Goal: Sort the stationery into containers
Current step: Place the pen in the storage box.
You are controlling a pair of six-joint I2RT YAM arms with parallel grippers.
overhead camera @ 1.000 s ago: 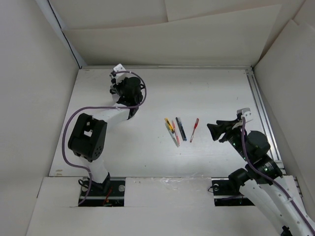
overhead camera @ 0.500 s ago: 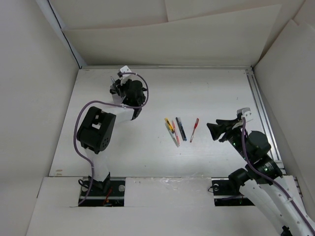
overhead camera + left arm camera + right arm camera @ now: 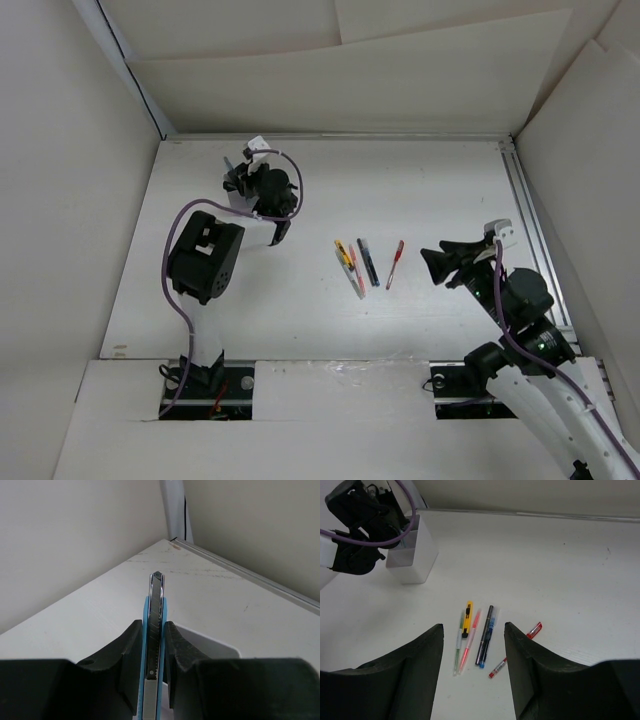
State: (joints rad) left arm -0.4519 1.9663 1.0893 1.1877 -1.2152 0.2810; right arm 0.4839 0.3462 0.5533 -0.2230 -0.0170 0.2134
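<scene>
Your left gripper is clamped on a blue craft knife, whose metal tip pokes out past the fingertips. The white box sits just below and ahead of that gripper. Your right gripper stands open (nothing between its fingers). The loose pens lie on the table ahead of it, with a red pen nearest its right finger.

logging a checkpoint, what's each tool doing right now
left tool: closed on the blue box cutter
right tool: open, holding nothing
</scene>
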